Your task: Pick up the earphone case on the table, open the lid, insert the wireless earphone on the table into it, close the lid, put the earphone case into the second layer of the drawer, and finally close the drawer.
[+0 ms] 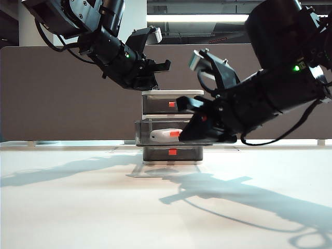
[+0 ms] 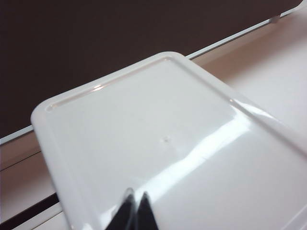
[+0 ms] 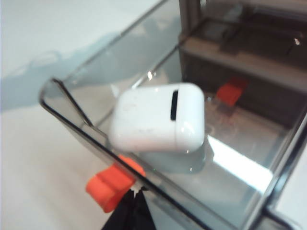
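The right gripper (image 3: 135,195), jaws closed and empty, sits at the red tab (image 3: 111,184) of the pulled-out middle drawer (image 3: 76,122), where the case (image 3: 158,117) lies. The left gripper (image 2: 135,201), closed and empty, presses the drawer unit's top (image 2: 144,120)

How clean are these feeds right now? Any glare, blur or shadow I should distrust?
Exterior view: backlit, both arms dark, long shadows across the table. Left wrist view: bright glare streaks on the drawer top, shut left tool soft at the frame edge. Right wrist view: slightly blurred; reflections on the second layer of the drawer beside the earphone case; right tool shut.
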